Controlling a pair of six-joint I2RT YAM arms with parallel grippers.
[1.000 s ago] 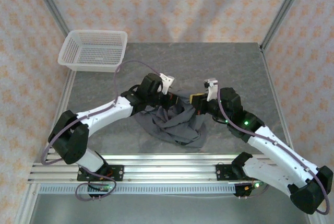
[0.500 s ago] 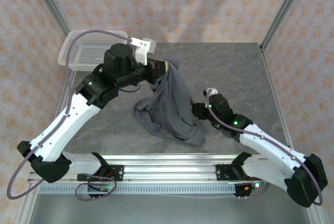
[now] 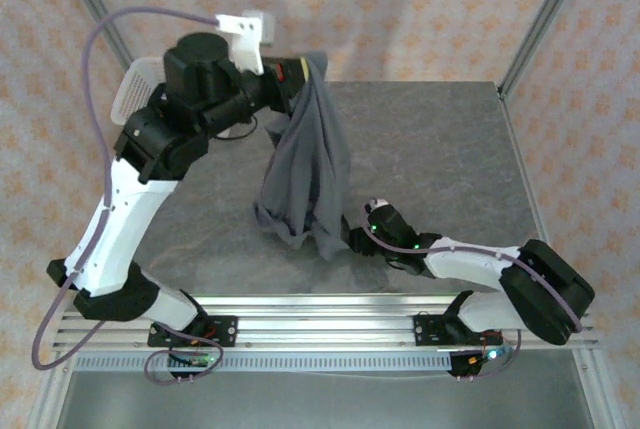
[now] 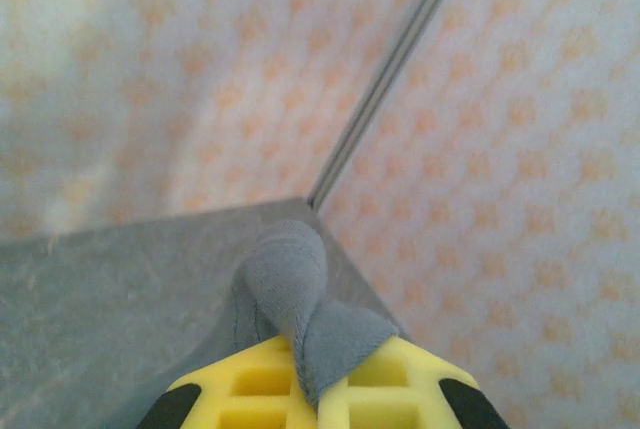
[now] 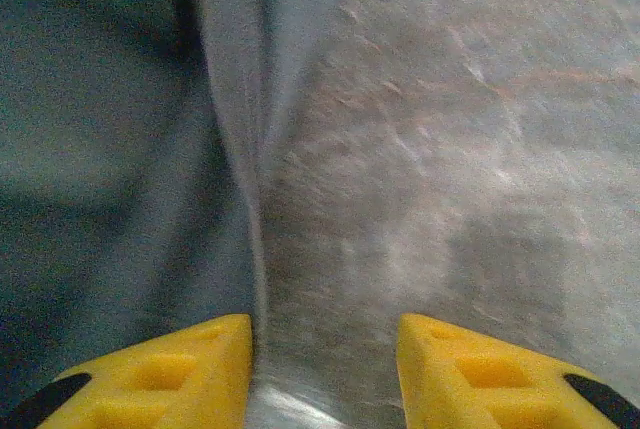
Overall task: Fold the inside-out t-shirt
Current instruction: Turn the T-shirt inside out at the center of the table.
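The grey speckled table [image 3: 440, 149] lies bare beneath my right claw [image 5: 325, 344] and off to its right. Just left of that claw, the t-shirt [image 3: 300, 199] seems to rest its crumpled lower end on the tabletop. Far ahead and to the left, a white mesh basket [image 3: 135, 94] sits at the table's corner.

Nothing to read here, folks: not a letter, number or label on show.
Out past the left claw [image 4: 318, 394], the wall [image 4: 520, 149] gives us a repeating orange motif and no writing. Just ahead of the right claw [image 5: 325, 349], the table top [image 5: 450, 149] is a mottled grey blur, too smeared to make out any mark.
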